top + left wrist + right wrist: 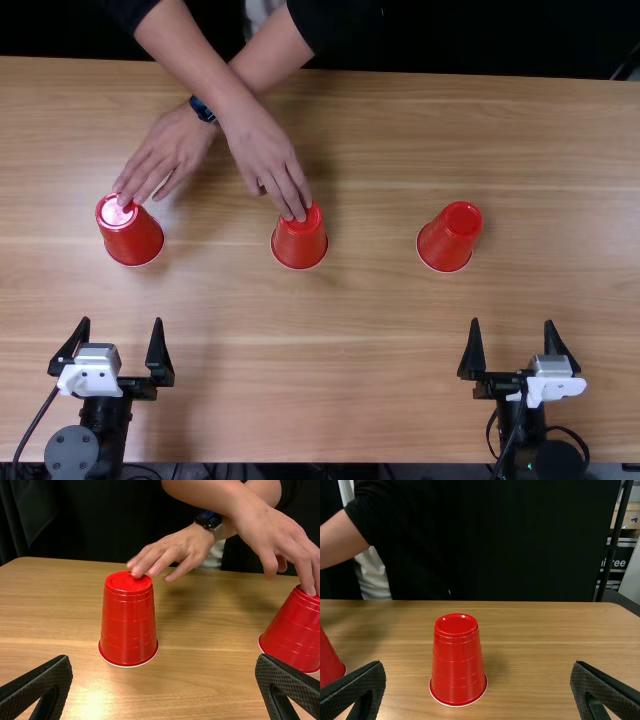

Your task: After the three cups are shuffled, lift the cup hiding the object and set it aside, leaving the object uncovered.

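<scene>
Cup at nine o'clock [128, 232] and centre cup [299, 238] sit under a person's hands [265, 150], shuffle seemingly unfinished; three-o'clock cup [450, 237] untouched. Left gripper [118, 345] and right gripper [510, 347] gape wide; nothing lifted.

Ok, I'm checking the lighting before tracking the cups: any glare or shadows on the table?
Left wrist view: a glare patch on the table near the left red cup, and a soft shadow under the person's hand. Right wrist view: the right red cup casts a faint shadow. Top view: no strong glare.
</scene>
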